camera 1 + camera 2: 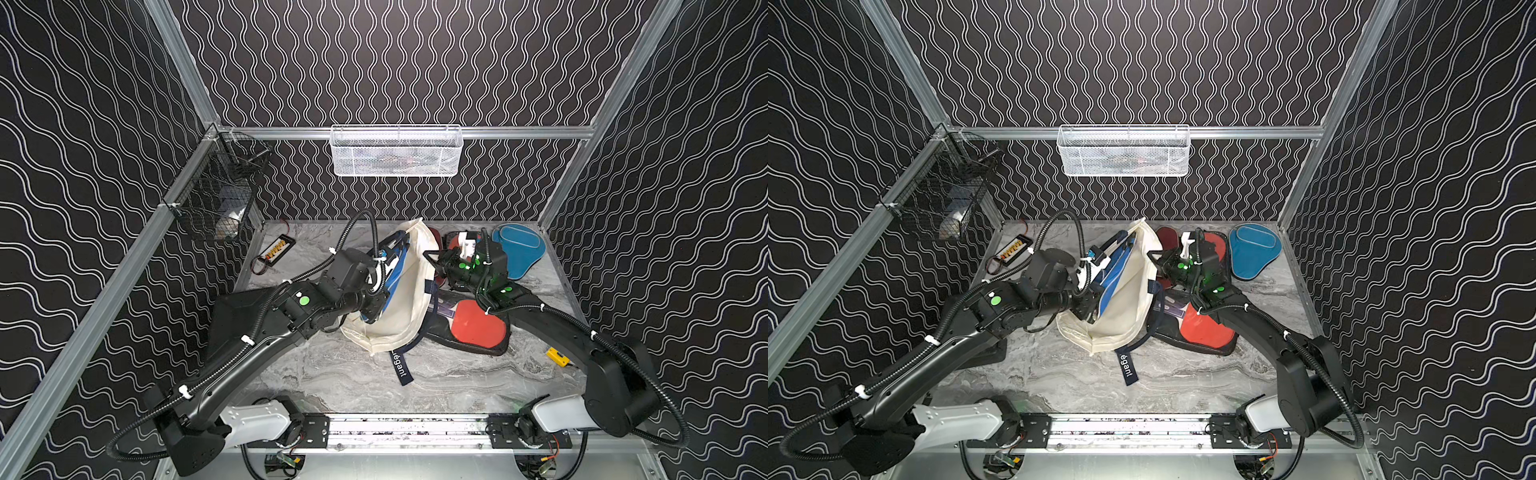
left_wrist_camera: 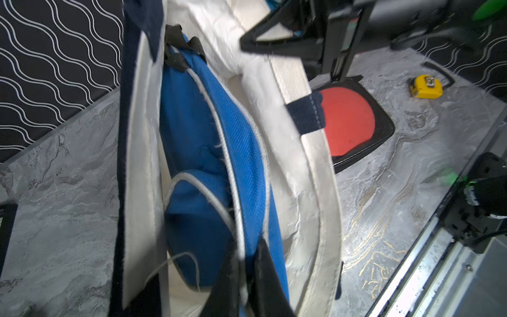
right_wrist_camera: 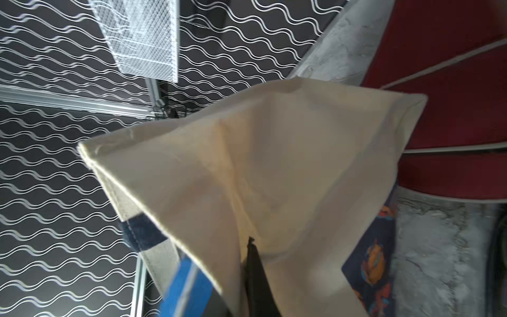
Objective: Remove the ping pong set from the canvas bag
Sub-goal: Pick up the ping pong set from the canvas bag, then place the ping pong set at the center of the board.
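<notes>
A: What is your left pincer (image 2: 247, 274) doing?
B: It's squeezed shut on the blue cover (image 2: 208, 142), which sits inside the canvas bag (image 1: 409, 299) in the middle of the worktop (image 1: 436, 382). I think pulling it out comes next. A red pouch (image 1: 473, 328) lies just right of the bag, out already.
A: And the right pincer (image 1: 431, 257), further back?
B: Pinching the bag's cloth, so the bag can't slide along. By the far edge lie the maroon cover (image 3: 452, 68) and, in the far right corner, the teal cover (image 1: 519, 249).

Most of blue cover (image 2: 197, 131) hidden inside canvas bag (image 1: 411, 299), white basket (image 1: 353, 158) contents indistinct
</notes>
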Motion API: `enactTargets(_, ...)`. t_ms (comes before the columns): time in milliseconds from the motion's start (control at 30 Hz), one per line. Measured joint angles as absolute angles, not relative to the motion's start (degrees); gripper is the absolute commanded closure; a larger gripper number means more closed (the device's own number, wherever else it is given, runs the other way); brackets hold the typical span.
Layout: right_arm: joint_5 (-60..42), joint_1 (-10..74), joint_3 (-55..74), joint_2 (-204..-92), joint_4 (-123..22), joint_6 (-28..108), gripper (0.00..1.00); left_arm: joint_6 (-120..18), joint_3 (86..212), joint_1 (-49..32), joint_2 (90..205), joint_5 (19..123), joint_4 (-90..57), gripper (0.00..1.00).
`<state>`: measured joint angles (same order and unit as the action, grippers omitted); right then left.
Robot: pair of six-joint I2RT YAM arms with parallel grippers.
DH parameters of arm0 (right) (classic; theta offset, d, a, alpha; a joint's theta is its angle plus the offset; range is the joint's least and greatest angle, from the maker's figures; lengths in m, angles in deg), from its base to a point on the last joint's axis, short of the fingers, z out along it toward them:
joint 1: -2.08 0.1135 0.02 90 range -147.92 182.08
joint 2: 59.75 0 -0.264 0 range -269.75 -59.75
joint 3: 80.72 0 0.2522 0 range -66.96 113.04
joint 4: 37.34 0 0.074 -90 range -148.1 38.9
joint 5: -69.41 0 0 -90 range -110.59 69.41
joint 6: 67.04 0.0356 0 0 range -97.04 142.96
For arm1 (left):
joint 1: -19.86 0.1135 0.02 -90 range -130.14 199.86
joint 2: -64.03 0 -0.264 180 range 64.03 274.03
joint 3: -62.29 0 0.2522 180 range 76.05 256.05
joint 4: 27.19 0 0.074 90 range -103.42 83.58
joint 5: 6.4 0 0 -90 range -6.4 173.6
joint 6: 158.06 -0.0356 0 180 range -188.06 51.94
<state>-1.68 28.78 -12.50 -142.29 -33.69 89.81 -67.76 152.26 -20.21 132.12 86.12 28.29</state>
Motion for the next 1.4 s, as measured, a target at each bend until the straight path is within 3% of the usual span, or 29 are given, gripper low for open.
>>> enactTargets(667, -2.6, 28.5, -11.6, -144.7, -36.4, 85.2, 1.0, -63.8, 166.2, -20.2, 130.4, 79.5, 30.7, 1.0)
enactTargets(1400, -2.1, 26.5, -12.2, -145.4, -37.6, 83.6, 1.0, -68.7, 178.4, -19.6, 135.4, 91.8, 34.1, 1.0)
